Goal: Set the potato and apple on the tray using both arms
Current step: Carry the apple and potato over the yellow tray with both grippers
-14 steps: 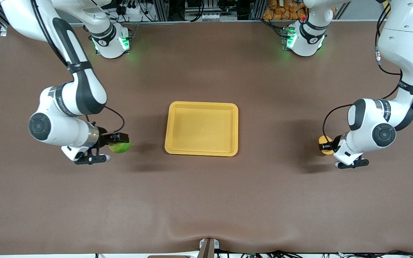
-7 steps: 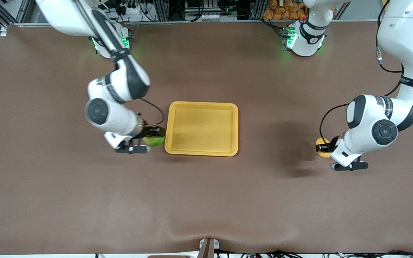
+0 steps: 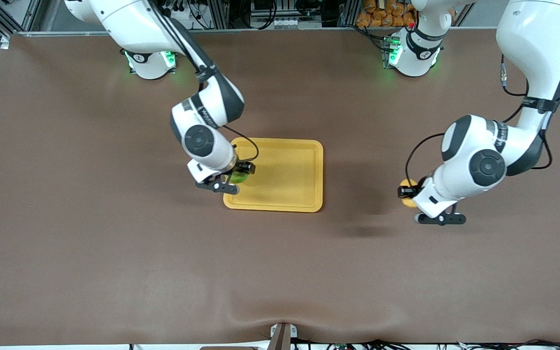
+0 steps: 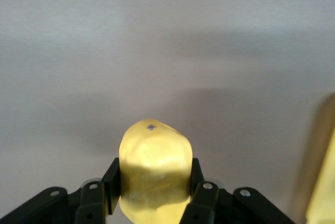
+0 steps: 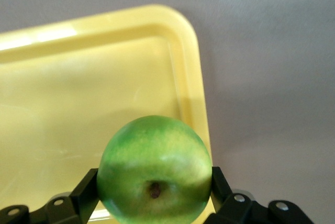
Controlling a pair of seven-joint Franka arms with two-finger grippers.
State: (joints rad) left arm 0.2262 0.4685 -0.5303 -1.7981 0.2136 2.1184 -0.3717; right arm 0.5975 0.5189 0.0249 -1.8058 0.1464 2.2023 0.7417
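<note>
The yellow tray lies at the table's middle. My right gripper is shut on the green apple and holds it over the tray's corner toward the right arm's end; the right wrist view shows the apple between the fingers above the tray. My left gripper is shut on the yellow-orange potato over bare table, toward the left arm's end from the tray. The left wrist view shows the potato clamped between the pads, with the tray's rim at the edge.
The brown table cover spreads around the tray. The arm bases with green lights stand along the table's edge farthest from the front camera. A small bracket sits at the nearest edge.
My right gripper carried the apple from beside the tray to over the tray's corner. My left gripper moved the potato some way toward the tray.
</note>
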